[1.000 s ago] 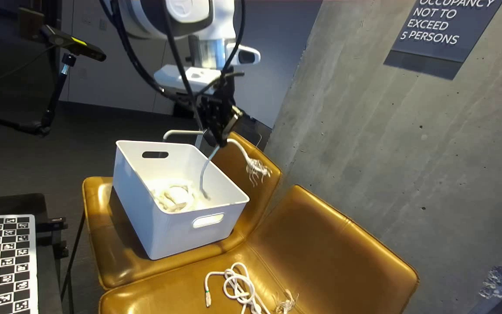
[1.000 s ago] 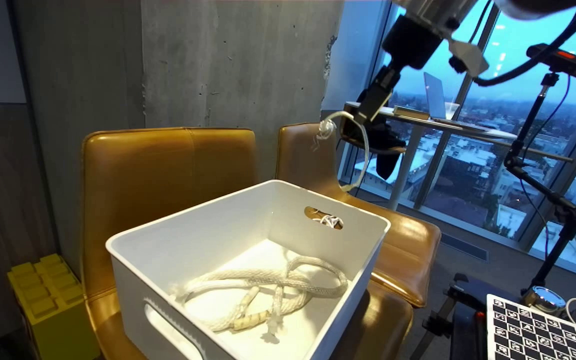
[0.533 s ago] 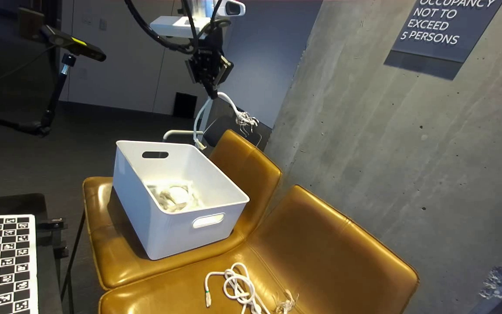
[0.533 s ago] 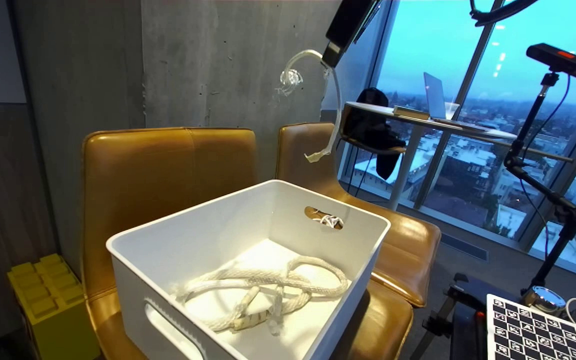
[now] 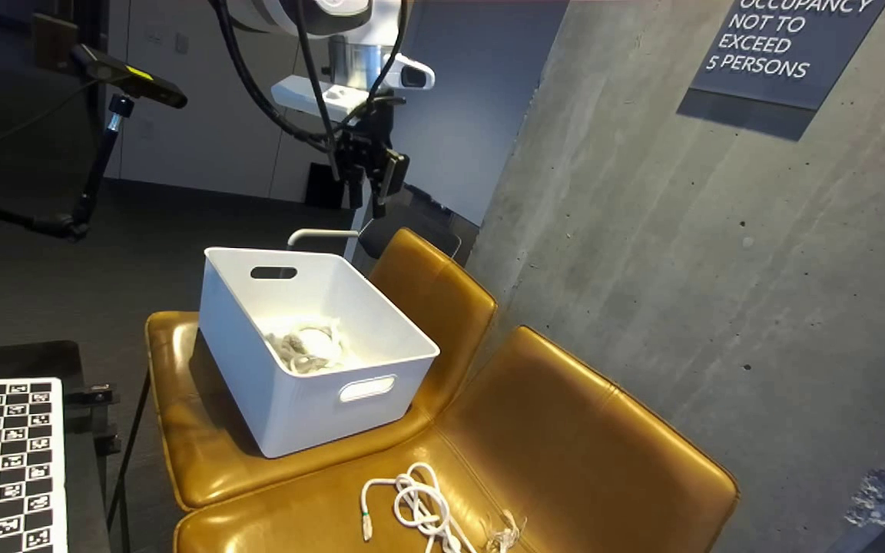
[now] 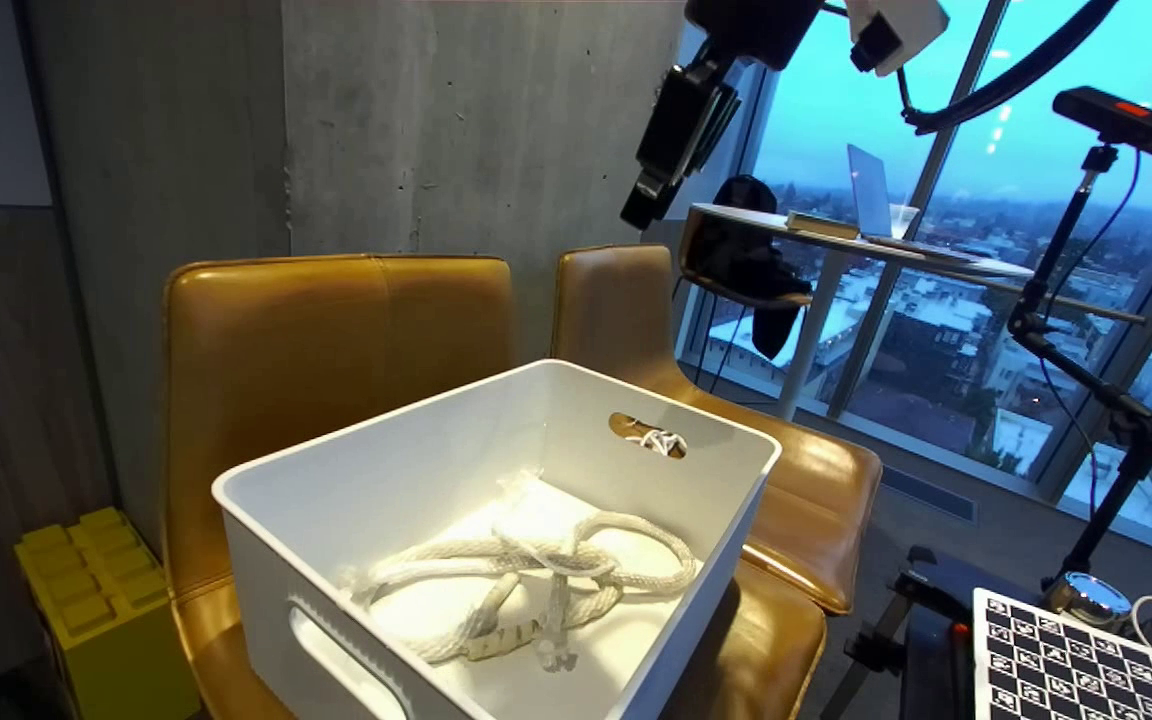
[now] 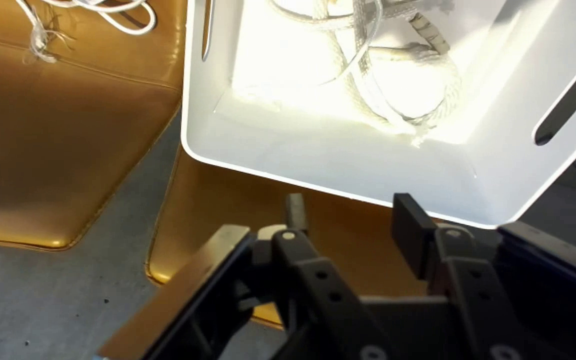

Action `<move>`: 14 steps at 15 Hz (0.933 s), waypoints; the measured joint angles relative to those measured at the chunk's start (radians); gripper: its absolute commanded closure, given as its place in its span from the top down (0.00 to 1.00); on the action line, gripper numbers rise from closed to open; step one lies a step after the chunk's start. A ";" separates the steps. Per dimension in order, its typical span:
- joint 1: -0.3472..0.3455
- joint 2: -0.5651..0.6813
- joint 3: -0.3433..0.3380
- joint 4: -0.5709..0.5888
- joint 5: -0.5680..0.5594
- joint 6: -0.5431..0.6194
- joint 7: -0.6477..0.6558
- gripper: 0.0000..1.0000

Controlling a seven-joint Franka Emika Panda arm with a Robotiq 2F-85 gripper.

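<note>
In the wrist view the gripper [image 7: 352, 220] is at the lower middle of the frame with its two jaws apart, and the tan leather of the chair [image 7: 238, 195] can be seen through the gap. In both exterior views the gripper hangs in the upper part of the frame, higher than the white box [image 6: 406, 480] and clear of it. The box stands on the seat of this chair; on its floor lies the thick rope [image 6: 456, 549] in pale loops, and the thin cord [image 7: 365, 47] crosses over it at the upper middle of the wrist view. On the neighbouring chair [image 5: 588, 430], at the bottom middle of an exterior view, a knotted white cable [image 5: 433, 528] is lying, with a frayed end [image 5: 502, 534] near it, to the right. Farther away, a patterned board [image 5: 8, 476] occupies the lower left of an exterior view, a grey sign [image 5: 761, 46] its upper right. In an exterior view a yellow block [image 6: 101, 610] fills the lower left.
</note>
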 measured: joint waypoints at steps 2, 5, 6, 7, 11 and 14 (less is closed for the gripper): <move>-0.017 0.000 -0.015 -0.009 0.008 0.000 -0.002 0.96; -0.060 0.004 -0.056 -0.062 0.008 0.011 -0.031 1.00; -0.079 0.007 -0.074 -0.091 0.008 0.023 -0.050 1.00; -0.098 0.013 -0.091 -0.119 0.008 0.040 -0.071 1.00; -0.169 0.069 -0.150 -0.189 0.008 0.104 -0.139 1.00; -0.204 0.131 -0.171 -0.187 0.008 0.130 -0.157 1.00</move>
